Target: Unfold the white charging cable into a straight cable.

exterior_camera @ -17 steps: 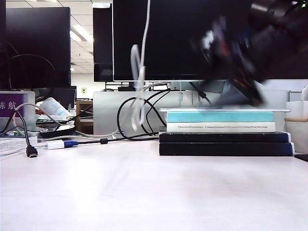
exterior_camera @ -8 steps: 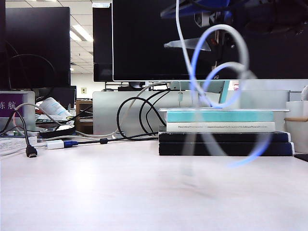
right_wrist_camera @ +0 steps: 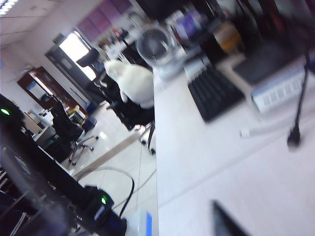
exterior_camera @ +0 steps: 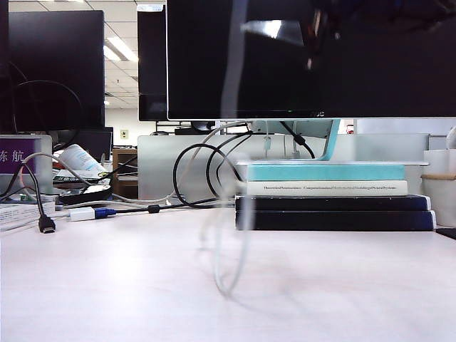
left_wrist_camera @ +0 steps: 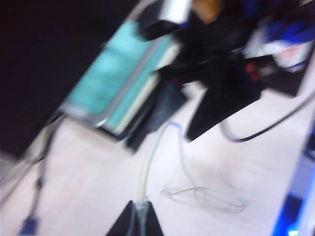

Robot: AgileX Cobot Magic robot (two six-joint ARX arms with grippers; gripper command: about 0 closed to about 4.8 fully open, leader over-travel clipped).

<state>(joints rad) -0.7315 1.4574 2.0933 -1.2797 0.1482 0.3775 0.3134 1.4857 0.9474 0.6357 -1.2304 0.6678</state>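
I'm looking into an office. Dark monitors (exterior_camera: 285, 64) stand along the back of the pale worktop (exterior_camera: 142, 285), with black cables (exterior_camera: 199, 171) and a stack of books (exterior_camera: 331, 196) beneath them. My right wrist view catches a keyboard (right_wrist_camera: 214, 93), a desk fan (right_wrist_camera: 155, 46), swivel chairs (right_wrist_camera: 130, 105) and ceiling strip lights (exterior_camera: 121, 48).

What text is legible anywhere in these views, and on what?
"航", with part of another character cut off by the frame edge: purple sign at the far left of the exterior view.
Book spine, white, in the stack: one line of print, too small to read.
Monitor bezel: a small logo, unreadable.
Left and right wrist views: too blurred, nothing readable.
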